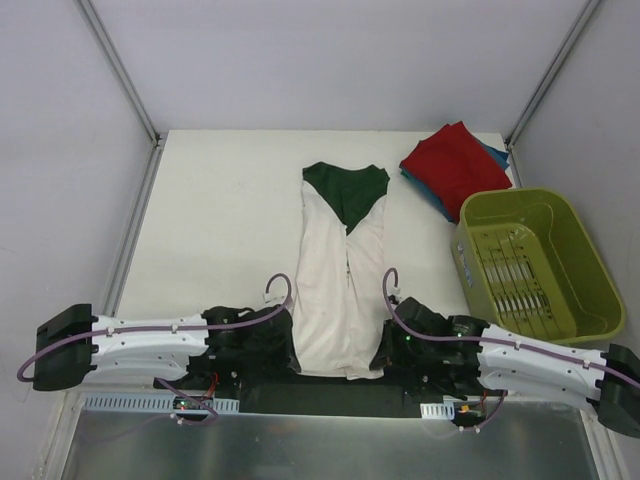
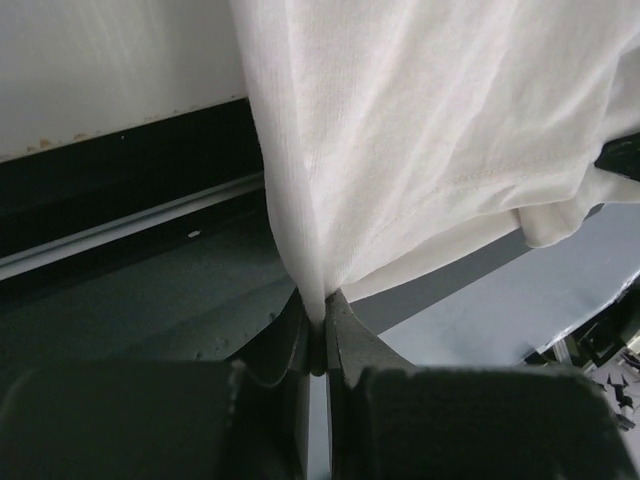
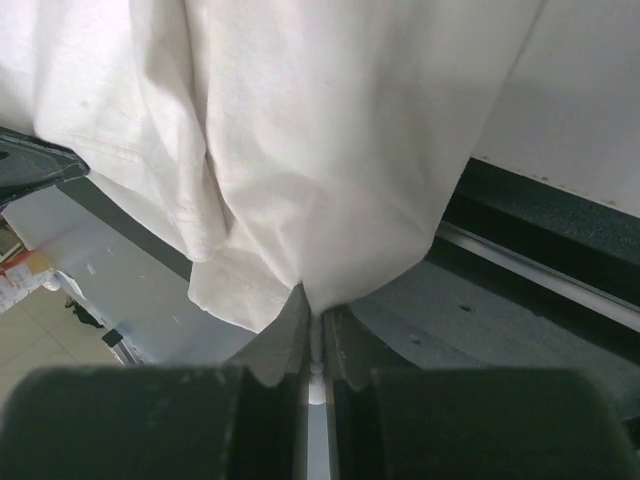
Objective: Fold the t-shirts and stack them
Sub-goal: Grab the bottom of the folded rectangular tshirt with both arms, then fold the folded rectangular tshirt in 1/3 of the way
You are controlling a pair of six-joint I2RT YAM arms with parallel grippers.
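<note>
A cream-white t-shirt (image 1: 338,285) with dark green sleeves lies folded into a long strip down the middle of the table, green part at the far end. Its near hem hangs over the table's front edge. My left gripper (image 1: 288,352) is shut on the hem's left corner; the wrist view shows white cloth (image 2: 420,130) pinched between the fingertips (image 2: 318,305). At the hem's right corner my right gripper (image 1: 385,355) is shut too, with cloth (image 3: 320,140) squeezed in its tips (image 3: 316,315). A folded red t-shirt (image 1: 455,163) lies on a teal-blue one (image 1: 497,156) at the back right.
An olive-green plastic basket (image 1: 585,262) stands at the right side of the table, beside the right arm. White walls and metal frame posts close in the table at the back and sides. A dark rail (image 2: 120,190) runs along the table's near edge.
</note>
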